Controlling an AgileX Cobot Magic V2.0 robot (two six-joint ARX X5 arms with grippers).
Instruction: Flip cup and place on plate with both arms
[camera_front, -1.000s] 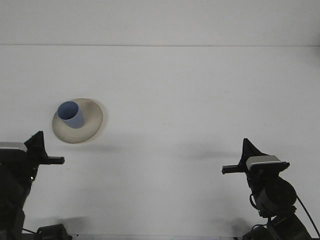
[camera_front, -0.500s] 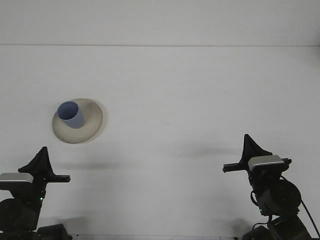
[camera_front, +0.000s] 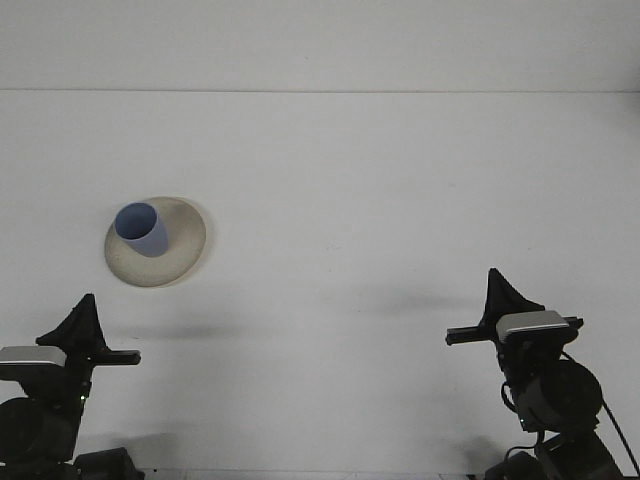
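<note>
Cup (camera_front: 141, 229), blue, stands mouth-up on the beige plate (camera_front: 178, 251), left-centre of the white table (camera_front: 380, 200); you can't see anything inside it. Both arms sit low at the near edge, well apart from the plate: left gripper (camera_front: 82, 322) & right gripper (camera_front: 500, 292). They're both closed. Vs 0.5 s ago: left gripper has moved lower; cup & plate same spot.
</note>
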